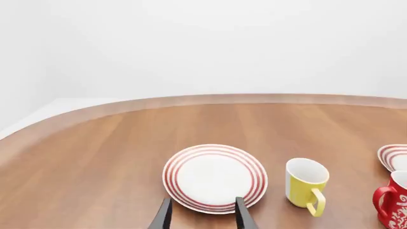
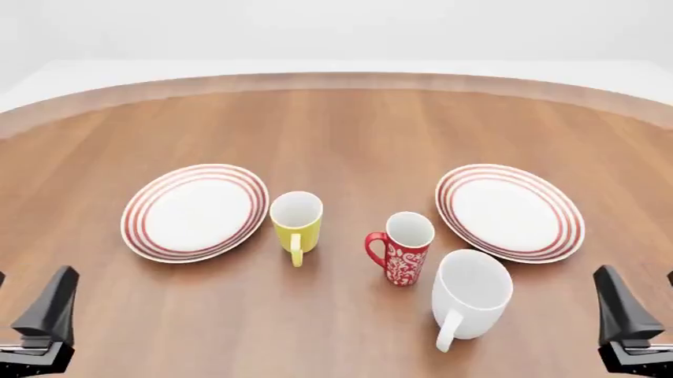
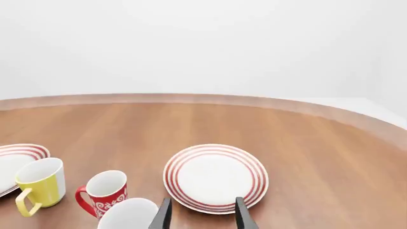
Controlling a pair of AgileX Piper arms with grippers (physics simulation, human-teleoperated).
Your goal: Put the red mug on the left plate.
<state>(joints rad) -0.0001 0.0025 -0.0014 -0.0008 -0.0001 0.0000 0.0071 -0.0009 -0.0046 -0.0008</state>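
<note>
Red mug (image 2: 405,250) standing upright mid-table, between yellow mug (image 2: 295,222) and right plate (image 2: 509,210), white mug (image 2: 469,294) just beside it on near side. Left plate (image 2: 195,210) sitting bare, left of yellow mug. Both arms parked at near edge: left gripper (image 1: 203,214) and right gripper (image 3: 203,214) both showing fingers spread, holding nothing. Mug looking rigid, glazed, likely slippery and light; loop handle (image 2: 374,247) facing left. Judging rim-wall pinch safest; white mug crowding the approach.
</note>
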